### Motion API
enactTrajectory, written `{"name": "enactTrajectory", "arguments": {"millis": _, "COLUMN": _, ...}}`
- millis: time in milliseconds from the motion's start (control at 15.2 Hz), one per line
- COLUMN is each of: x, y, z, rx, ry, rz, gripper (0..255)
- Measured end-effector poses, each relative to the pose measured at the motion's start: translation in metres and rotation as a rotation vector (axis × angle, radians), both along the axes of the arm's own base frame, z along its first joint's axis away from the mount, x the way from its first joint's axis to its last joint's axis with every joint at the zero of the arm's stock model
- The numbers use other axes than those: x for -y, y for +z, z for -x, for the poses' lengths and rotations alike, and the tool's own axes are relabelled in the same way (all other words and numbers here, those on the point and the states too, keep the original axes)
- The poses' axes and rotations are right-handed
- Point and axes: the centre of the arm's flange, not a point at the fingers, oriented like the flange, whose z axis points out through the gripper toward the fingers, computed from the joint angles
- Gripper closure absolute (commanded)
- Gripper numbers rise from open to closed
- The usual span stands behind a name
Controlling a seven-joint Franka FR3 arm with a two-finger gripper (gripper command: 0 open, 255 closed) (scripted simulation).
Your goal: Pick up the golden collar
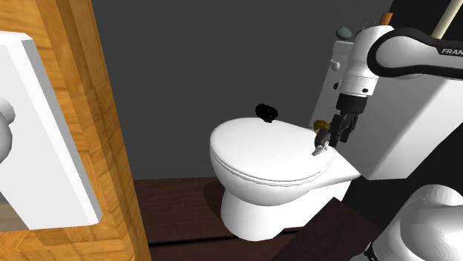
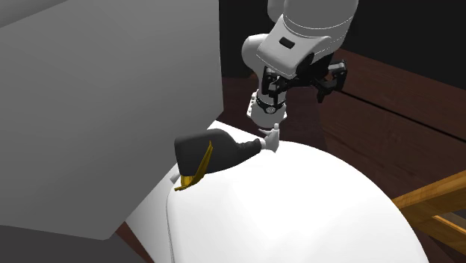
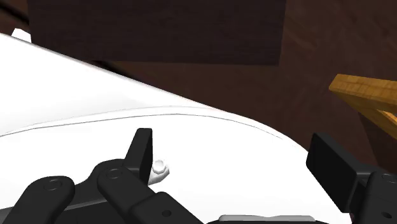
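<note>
Fingers spread, the gripper (image 3: 234,143) hangs over the toilet lid (image 1: 252,152); the golden collar (image 2: 196,169) (thin, likely light, slippery) wants pinching across its band.

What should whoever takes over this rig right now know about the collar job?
Pincer: open, empty, low over the white toilet lid.
Golden collar: a gold band on a black item lying on the lid, right beside the pincer, not gripped.
Done: approach only.
Left: centre the pincer on the collar, close, lift.
</note>
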Motion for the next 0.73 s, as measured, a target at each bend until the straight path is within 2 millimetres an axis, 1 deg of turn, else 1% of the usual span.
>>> {"name": "enactTrajectory", "arguments": {"millis": 66, "x": 0.000, "y": 0.000, "z": 0.000, "rx": 0.000, "ry": 0.000, "rz": 0.000, "gripper": 0}}
{"name": "enactTrajectory", "arguments": {"millis": 132, "x": 0.004, "y": 0.001, "z": -0.004, "rx": 0.000, "ry": -0.004, "rz": 0.004, "gripper": 0}}
{"name": "enactTrajectory", "arguments": {"millis": 264, "x": 0.017, "y": 0.001, "z": -0.017, "rx": 0.001, "ry": -0.016, "rz": 0.019, "gripper": 0}}
{"name": "enactTrajectory", "arguments": {"millis": 462, "x": 0.048, "y": 0.002, "z": -0.038, "rx": 0.001, "ry": -0.039, "rz": 0.045, "gripper": 0}}
{"name": "enactTrajectory", "arguments": {"millis": 660, "x": 0.074, "y": 0.008, "z": -0.058, "rx": 0.002, "ry": -0.062, "rz": 0.073, "gripper": 0}}
{"name": "enactTrajectory", "arguments": {"millis": 726, "x": 0.085, "y": 0.009, "z": -0.066, "rx": 0.003, "ry": -0.070, "rz": 0.082, "gripper": 0}}
